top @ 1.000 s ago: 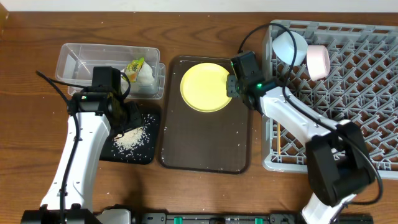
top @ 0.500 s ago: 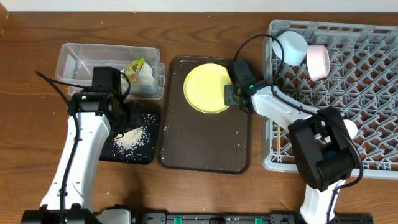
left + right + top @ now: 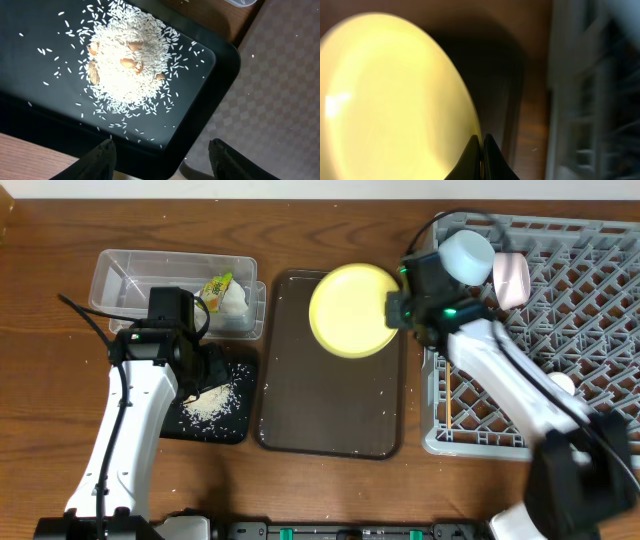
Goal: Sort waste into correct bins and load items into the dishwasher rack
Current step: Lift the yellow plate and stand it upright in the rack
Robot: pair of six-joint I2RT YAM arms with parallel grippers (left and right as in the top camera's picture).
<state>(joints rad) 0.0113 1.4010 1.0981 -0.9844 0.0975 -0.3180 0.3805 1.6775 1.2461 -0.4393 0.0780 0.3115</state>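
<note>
Pinching the rim of the yellow plate [image 3: 350, 310], the right gripper [image 3: 395, 310] is holding its 2 fingers almost together, with only the plate's thin edge between them. In the right wrist view the fingers [image 3: 472, 150] are meeting at the plate's [image 3: 395, 100] right edge, and the disc is spreading away to the left of them, throwing a dark shadow beside the fingertips. From overhead, the plate is overlapping the far rim of the brown serving tray [image 3: 330, 410], which is lying below and to the left of those fingers. The dishwasher rack [image 3: 560, 330] is sitting just to the other side of them, with the light blue bowl [image 3: 467, 255] and the pinkish bowl [image 3: 512, 278] lying in its far left corner, close beside the wrist.

The left gripper [image 3: 162, 152] is hanging with its 2 fingers spread well apart and gripping nothing. Directly ahead of the fingertips, a heap of rice grains [image 3: 125, 70] with a few brownish bits is lying in the black tray [image 3: 30, 115]. Beyond the fingers, the clear tub [image 3: 120, 280] is holding the wrapper packet [image 3: 217, 286] and the tissue [image 3: 237, 302].
</note>
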